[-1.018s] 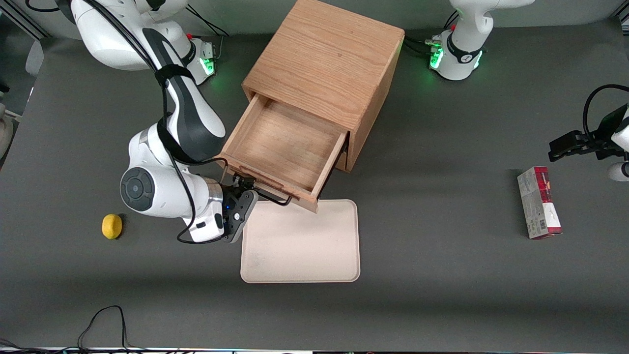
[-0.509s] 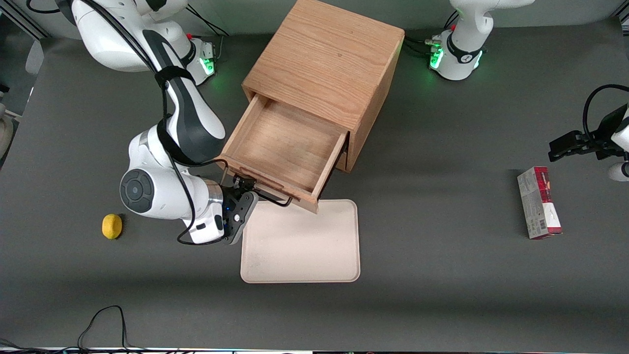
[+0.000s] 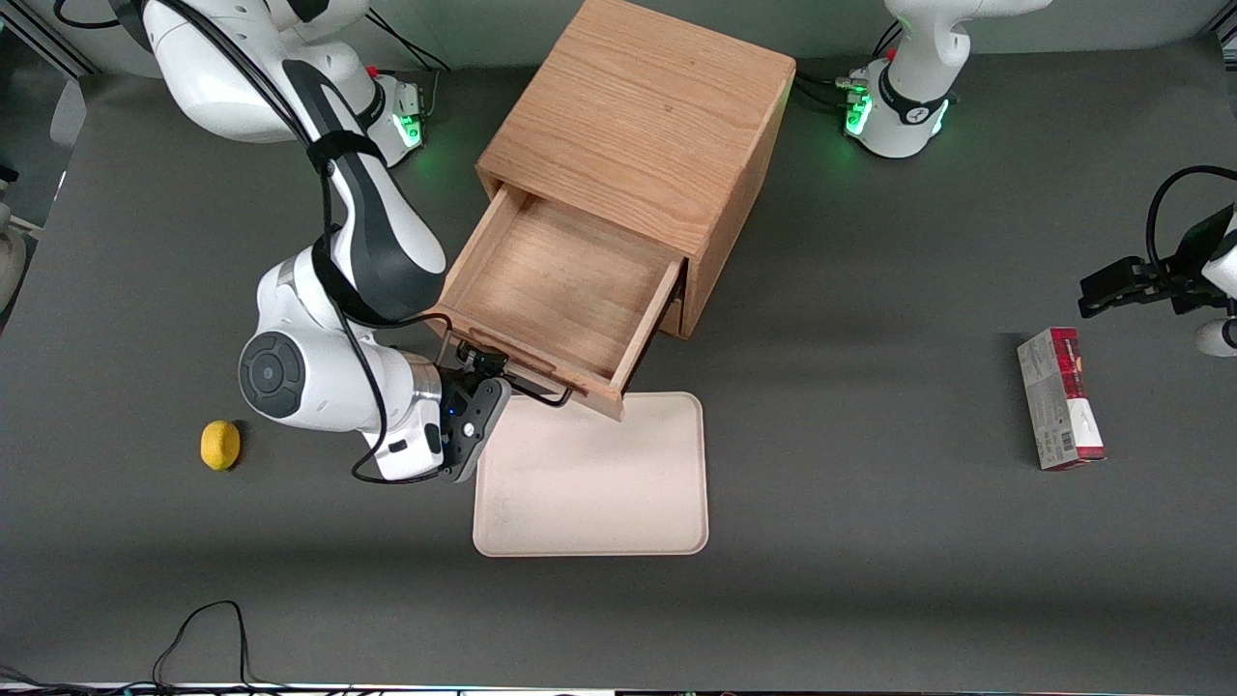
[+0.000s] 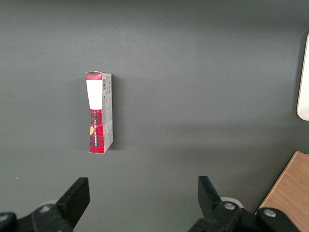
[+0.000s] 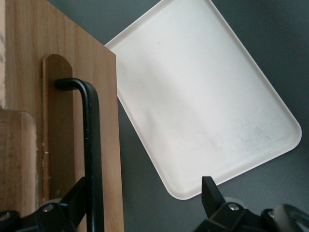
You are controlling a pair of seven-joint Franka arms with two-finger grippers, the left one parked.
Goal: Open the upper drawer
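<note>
one drawer stands pulled well out in the front view: the upper drawer [image 3: 559, 292] projects from the wooden cabinet [image 3: 638, 145] toward the camera, its bare wooden floor exposed and nothing lying in it. judged from this, the opening is essentially done; what remains, if anything, is to let go and back the arm away. the drawer's front edge overhangs the rim of the pale tray [image 3: 591, 478], which lies nearer the camera. the right arm is folded low beside the drawer, forearm roughly level, with the gripper [image 3: 480, 372] at the black handle [image 3: 512, 379] near its end on the working arm's side. a lemon [image 3: 220, 445] sits on the table toward the working arm's end, a red box [image 3: 1059, 398] toward the parked arm's.

right wrist view: the gripper [image 5: 140, 205] is spread wide, the handle [image 5: 91, 159] running close by one finger [image 5: 72, 205], the other finger [image 5: 212, 195] well apart over the tray [image 5: 207, 106]. the handle is released, not clamped.

left wrist view: only the red box [image 4: 99, 112], a tray edge [image 4: 303, 82] and a corner of the wooden cabinet.
</note>
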